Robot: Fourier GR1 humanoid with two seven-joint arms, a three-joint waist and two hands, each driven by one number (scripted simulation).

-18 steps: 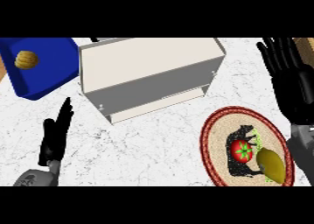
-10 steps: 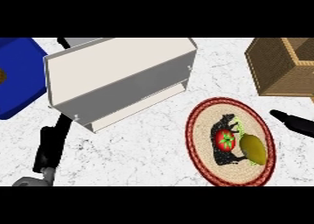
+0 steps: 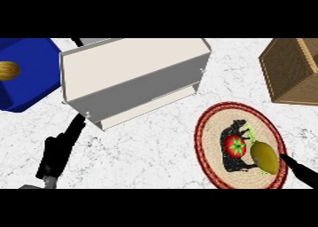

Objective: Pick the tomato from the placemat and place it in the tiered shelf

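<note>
Small round red tomato (image 3: 235, 146) with a green star-shaped calyx on top, lying on the round woven placemat (image 3: 213, 133) (tan straw, dark red rim, black animal figure printed in the middle). Tomato sits on that black figure, about mid-mat.

Just right of the tomato, touching or nearly touching it: an olive-yellow elongated fruit (image 3: 264, 157), also on the placemat, tilted toward the mat's lower right edge.

Right hand (image 3: 304, 172): only a black finger shows, coming in past the placemat's lower right rim, tip just beside the olive-yellow fruit. Straight as far as visible; cannot tell how the rest of the fingers are set. Not touching the tomato; the fruit lies between it and the tomato.

Grey-white tiered shelf (image 3: 132, 75) stands above and left of the placemat on the white marbled surface (image 3: 154, 146), apart from the mat, opening facing the lower edge.

Left hand (image 3: 60, 148) is left of the placemat, below the shelf's lower left corner, fingers straight and together, holding nothing.

Blue tray (image 3: 27, 93) lies far left of the placemat, beyond the shelf, with a small orange ridged item (image 3: 7, 70) on it. Brown wicker basket (image 3: 295, 71) stands above right of the placemat, apart from it.
</note>
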